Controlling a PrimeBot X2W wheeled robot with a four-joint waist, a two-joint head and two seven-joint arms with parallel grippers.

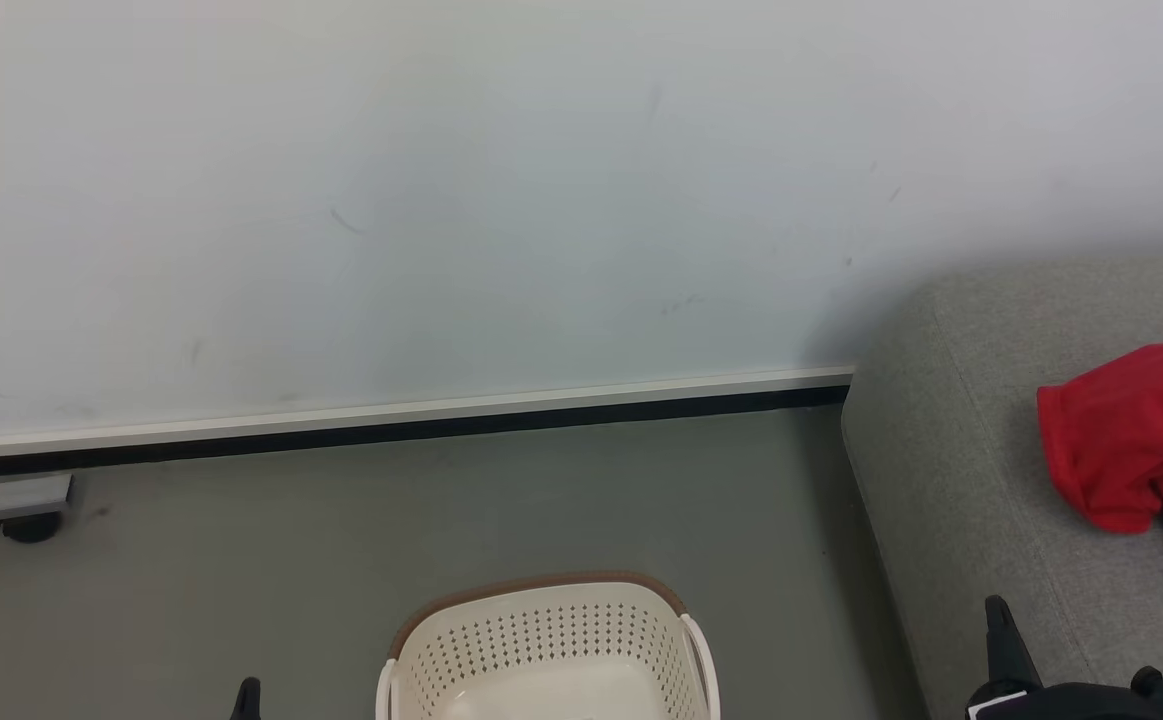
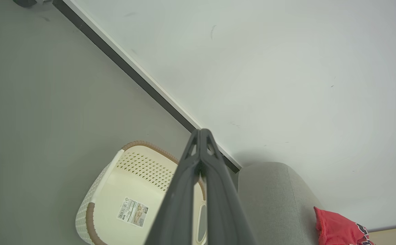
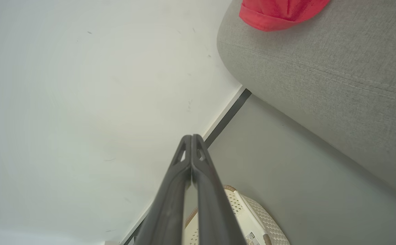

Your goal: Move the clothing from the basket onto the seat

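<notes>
The red clothing [image 1: 1136,450] lies crumpled on the light-grey seat [image 1: 951,460] at the right; the same clothing [image 2: 337,229] shows in the left wrist view and again as clothing [image 3: 279,12] in the right wrist view. The cream basket [image 1: 549,645] with its brown rim stands on the floor at the bottom centre; its bare floor carries a label and no garment shows in the basket [image 2: 106,200]. My left gripper [image 2: 201,132] is shut with nothing in it, left of the basket in the head view. My right gripper [image 3: 191,137] is shut and holds nothing; its fingertip [image 1: 996,612] rises over the seat's front.
A white wall with a dark baseboard [image 1: 391,430] runs behind the grey floor [image 1: 341,540]. A black caster under a pale panel [image 1: 29,525] sits at the far left by the wall. The seat's rounded side stands close to the right of the basket [image 3: 252,217].
</notes>
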